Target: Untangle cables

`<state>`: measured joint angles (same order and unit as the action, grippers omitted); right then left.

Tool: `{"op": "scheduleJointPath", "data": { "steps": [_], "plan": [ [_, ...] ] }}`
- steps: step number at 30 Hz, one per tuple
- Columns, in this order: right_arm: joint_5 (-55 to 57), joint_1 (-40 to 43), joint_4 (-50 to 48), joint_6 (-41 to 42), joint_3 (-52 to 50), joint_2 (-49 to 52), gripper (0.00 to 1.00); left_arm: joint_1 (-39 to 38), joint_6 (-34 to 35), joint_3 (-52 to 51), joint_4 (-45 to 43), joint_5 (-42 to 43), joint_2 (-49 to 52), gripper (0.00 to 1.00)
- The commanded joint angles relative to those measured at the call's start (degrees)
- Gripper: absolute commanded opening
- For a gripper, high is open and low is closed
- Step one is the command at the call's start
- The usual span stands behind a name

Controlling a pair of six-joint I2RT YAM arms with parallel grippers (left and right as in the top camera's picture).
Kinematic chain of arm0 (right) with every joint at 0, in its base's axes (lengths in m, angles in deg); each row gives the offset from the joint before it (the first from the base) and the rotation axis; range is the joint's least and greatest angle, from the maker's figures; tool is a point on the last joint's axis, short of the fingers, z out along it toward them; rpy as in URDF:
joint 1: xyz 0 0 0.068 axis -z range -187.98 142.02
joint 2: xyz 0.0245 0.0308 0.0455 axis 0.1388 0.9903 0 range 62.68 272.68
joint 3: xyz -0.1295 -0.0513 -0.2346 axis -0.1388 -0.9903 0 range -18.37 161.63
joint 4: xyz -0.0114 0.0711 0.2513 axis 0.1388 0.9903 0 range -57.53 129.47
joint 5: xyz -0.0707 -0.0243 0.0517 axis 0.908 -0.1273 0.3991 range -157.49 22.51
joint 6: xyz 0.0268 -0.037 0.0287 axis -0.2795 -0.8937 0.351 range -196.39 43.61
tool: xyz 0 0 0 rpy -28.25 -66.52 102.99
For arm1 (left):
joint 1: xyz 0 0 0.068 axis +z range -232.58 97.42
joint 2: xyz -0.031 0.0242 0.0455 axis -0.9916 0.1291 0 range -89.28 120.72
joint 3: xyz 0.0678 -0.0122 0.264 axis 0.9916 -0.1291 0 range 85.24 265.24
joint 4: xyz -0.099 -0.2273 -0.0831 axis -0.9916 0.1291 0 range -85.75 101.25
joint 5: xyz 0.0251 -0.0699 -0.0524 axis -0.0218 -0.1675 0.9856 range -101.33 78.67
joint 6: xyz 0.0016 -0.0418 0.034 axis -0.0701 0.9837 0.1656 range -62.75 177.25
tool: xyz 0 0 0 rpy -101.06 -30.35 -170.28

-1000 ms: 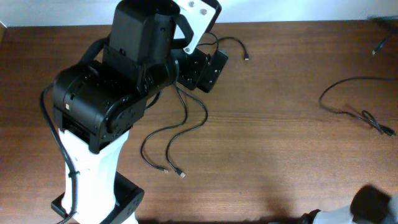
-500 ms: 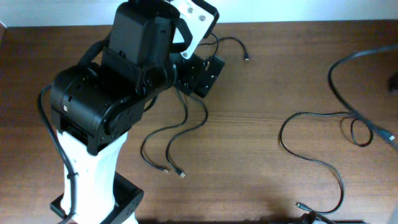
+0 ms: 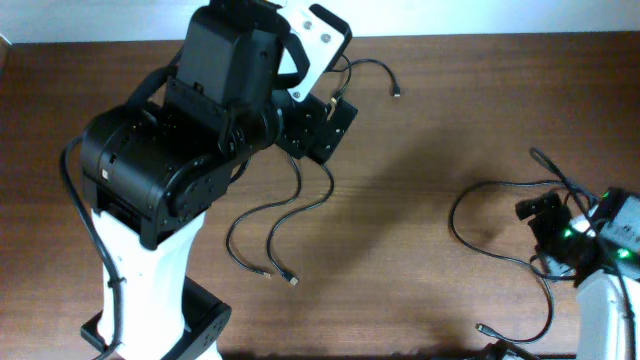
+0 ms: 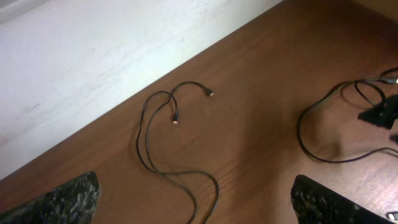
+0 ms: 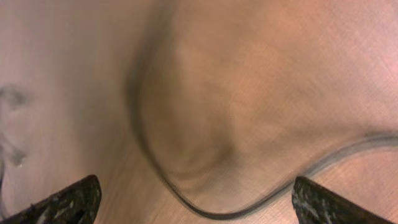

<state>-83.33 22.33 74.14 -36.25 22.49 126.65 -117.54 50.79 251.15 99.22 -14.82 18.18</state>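
At the lower corners of the right wrist view, the right fingers (image 5: 62, 202) stand wide apart. A blurred cable (image 5: 211, 216) curves over the desk (image 5: 280, 74) just ahead of the gap between them. They clamp nothing, and I cannot tell whether either tip brushes it. The left fingers (image 4: 68, 199) are also spread wide and empty. Two strands run off the bottom edge of that frame between them, lying on the wood rather than gripped.

Farther out, at the lower right of the overhead view, a looped cable (image 3: 452, 222) lies open on the desk, well apart from the others. Close to the right arm (image 3: 600, 240) it bunches into small crossing coils. At centre left, two strands (image 3: 292, 281) trail down from under the left arm (image 3: 160, 170), their plug ends near each other. Farthest off, at top centre, a cord (image 3: 395, 92) arcs out to its plug.

I judge the job to be about partway. One cable sits separate, though its coils need laying flat. The strands under the left arm run together and cross, so they remain to be parted.
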Motion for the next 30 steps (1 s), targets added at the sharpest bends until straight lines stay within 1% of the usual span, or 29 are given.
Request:
{"op": "scheduleJointPath", "data": {
  "steps": [1,2,3,5,7,9,10,12,13,14,15,16,18,19,20,21,22,25,26,27,29,30],
  "plan": [
    [5.11,-0.35,-3.96,31.76,-6.86,-0.13,0.97,-0.13,-0.96,-0.07,-0.28,-1.16,-0.98,0.99],
    [3.23,-0.35,-3.91,44.41,-8.41,0.17,0.97,-0.13,-0.94,-0.07,-1.73,-3.08,-0.57,0.99],
    [1.9,-0.66,-3.96,48.37,-8.55,0.52,0.97,-0.13,-0.96,-0.07,-2.93,-4.2,-0.28,0.99],
    [2.58,-2.45,-4.0,52.39,-8.55,1.2,0.97,-0.13,-0.96,-0.07,-6.69,-7.15,0.44,0.99],
    [4.63,-4.39,-4.0,53.24,-8.55,2.23,0.96,-0.13,-0.94,-0.07,-9.79,-9.92,0.96,0.99],
    [11.32,-6.71,-4.79,53.18,-8.55,3.78,0.2,-0.13,-0.96,-0.07,-10.05,-13.0,1.07,0.99],
    [15.17,-7.78,-6.43,53.18,-8.55,4.59,0.04,-0.13,-0.96,-0.07,-10.56,-15.34,1.16,0.99],
    [18.64,-8.2,-8.39,53.2,-8.55,6.54,0.04,-0.07,-0.96,-0.07,-12.61,-17.4,1.33,0.99],
    [20.7,-8.17,-10.93,52.76,-8.55,8.79,0.04,0.68,-0.96,-0.07,-13.6,-17.33,1.4,0.99],
    [22.23,-8.17,-14.25,48.3,-8.55,10.64,0.04,1.16,-0.96,-0.07,-13.75,-17.35,1.4,0.99],
    [22.99,-8.17,-22.1,39.19,-8.55,12.9,0.04,1.55,-0.94,-0.07,-13.7,-17.33,1.42,0.99],
    [22.8,-8.17,-36.04,24.65,-8.5,16.59,0.04,1.81,-0.92,-0.07,-13.64,-17.31,1.66,0.99],
    [22.45,-8.15,-56.19,5.07,-7.08,23.12,0.04,1.79,-0.87,-0.07,-14.01,-16.72,3.06,0.99],
    [22.56,-8.04,-60.11,2.27,-5.68,25.68,0.04,1.79,-0.9,-0.07,-14.05,-15.82,3.98,0.99],
    [22.51,-8.07,-62.79,-1.66,-1.73,29.66,0.04,1.79,-0.9,-0.07,-14.23,-15.61,5.49,0.99],
    [21.99,-8.07,-62.75,-4.92,1.92,32.3,0.04,1.79,-0.9,-0.07,-14.62,-15.61,6.73,0.99],
    [20.79,-8.07,-61.99,-11.52,7.74,35.89,0.04,1.79,-0.9,-0.07,-15.43,-15.58,8.31,0.99],
    [21.07,-7.67,-57.96,-20.81,22.82,45.59,0.04,1.79,-0.9,-0.07,-17.03,-15.58,11.08,0.99],
    [21.31,-7.1,-55.43,-21.49,27.32,48.7,0.04,1.86,-0.92,-0.07,-17.07,-15.63,11.21,0.99],
    [21.31,-6.38,-51.8,-20.0,31.52,51.67,0.04,1.9,-0.92,-0.07,-17.25,-15.65,11.21,0.99],
    [23.06,-5.29,-48.24,-14.95,32.85,52.68,0.04,1.9,-0.92,-0.07,-17.86,-15.8,11.21,0.99],
    [25.16,-4.63,-48.33,-14.19,32.85,52.78,0.04,1.9,-0.92,-0.07,-17.86,-15.8,11.21,0.99]
  ]
}}
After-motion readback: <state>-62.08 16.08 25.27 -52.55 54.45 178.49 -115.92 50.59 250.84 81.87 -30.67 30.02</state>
